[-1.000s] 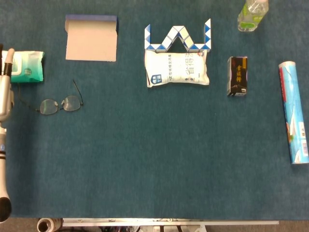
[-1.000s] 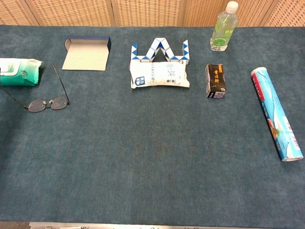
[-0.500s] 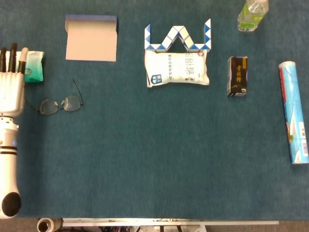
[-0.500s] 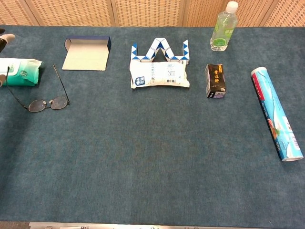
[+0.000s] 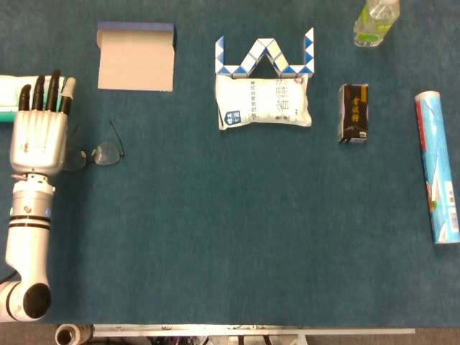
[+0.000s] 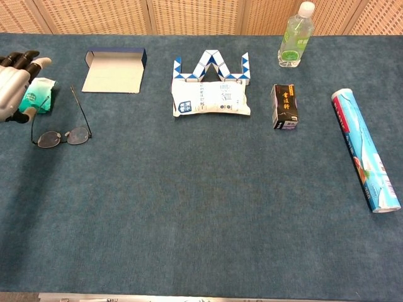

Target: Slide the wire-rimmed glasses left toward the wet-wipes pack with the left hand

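Moving in from the table's left edge over the past second, my left hand [image 5: 39,133] now hovers flat above the wet-wipes pack [image 6: 39,95] and the left end of the wire-rimmed glasses [image 5: 97,152], fingers [image 5: 52,90] extended close together, holding nothing. I judge it is crossing over to reach the frame's right side for a leftward push. The glasses lie lenses toward me, temples open, just right of the pack. Further right sit an open blue-edged box [image 5: 136,56], a blue-and-white twist puzzle [image 5: 264,57], a white pouch [image 5: 263,101], a bottle [image 6: 296,36], a dark carton [image 5: 353,113] and a blue printed roll [image 5: 437,165]. Teal felt covers the table [image 5: 237,244]; woven panels [image 6: 189,16] stand behind.
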Controlling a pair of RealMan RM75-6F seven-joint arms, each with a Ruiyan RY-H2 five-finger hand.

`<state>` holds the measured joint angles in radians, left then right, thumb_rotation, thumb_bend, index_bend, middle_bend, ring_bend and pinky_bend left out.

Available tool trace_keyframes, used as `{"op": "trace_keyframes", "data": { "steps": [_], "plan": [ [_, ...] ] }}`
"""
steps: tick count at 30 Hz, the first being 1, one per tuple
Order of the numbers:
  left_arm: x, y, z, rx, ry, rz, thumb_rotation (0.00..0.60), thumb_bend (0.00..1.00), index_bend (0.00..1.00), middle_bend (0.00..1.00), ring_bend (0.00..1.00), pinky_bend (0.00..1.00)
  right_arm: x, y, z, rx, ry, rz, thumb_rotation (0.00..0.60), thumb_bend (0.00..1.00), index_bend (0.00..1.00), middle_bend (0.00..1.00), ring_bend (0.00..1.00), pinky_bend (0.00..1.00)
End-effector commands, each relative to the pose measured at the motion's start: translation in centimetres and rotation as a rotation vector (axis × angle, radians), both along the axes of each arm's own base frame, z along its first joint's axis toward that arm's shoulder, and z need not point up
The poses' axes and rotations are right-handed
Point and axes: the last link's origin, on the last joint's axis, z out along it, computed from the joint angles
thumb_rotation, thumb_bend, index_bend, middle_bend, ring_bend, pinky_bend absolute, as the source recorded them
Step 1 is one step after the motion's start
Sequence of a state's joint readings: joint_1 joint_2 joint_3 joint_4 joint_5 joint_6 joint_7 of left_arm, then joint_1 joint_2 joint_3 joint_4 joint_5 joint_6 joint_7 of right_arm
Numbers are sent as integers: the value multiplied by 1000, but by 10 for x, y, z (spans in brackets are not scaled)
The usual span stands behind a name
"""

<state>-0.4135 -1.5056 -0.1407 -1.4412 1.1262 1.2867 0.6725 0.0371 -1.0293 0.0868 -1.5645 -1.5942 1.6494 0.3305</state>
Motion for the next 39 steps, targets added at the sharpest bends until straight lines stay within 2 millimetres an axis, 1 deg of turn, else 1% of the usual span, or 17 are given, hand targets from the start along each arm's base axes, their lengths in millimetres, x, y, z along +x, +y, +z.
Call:
{"op": "trace_keyframes", "data": {
  "steps": [1, 7, 17, 23, 39],
  "plan": [
    [0, 2, -7, -12, 8, -4, 600, 322, 22, 0, 0, 107, 0, 1, 1, -2, -2, 1, 600, 163, 619, 337, 114, 283],
    [-1, 6, -19, -27, 21, -14, 600, 322, 22, 0, 0, 107, 0, 1, 2, -7, -6, 2, 600, 163, 619, 337, 114, 283],
    [-12, 10, -35, -51, 35, 1, 600, 322, 22, 0, 0, 107, 0, 2, 4, -10, -9, 1, 600, 162, 619, 337, 114, 283],
    [-19, 10, -40, -60, 46, 12, 600, 323, 22, 0, 0, 107, -1, 2, 4, -12, -9, 1, 600, 162, 619, 337, 114, 283],
    [-29, 9, -50, -79, 53, 31, 600, 323, 22, 0, 0, 107, 0, 3, 4, -12, -10, 5, 600, 163, 619, 337, 114, 283]
  ]
}}
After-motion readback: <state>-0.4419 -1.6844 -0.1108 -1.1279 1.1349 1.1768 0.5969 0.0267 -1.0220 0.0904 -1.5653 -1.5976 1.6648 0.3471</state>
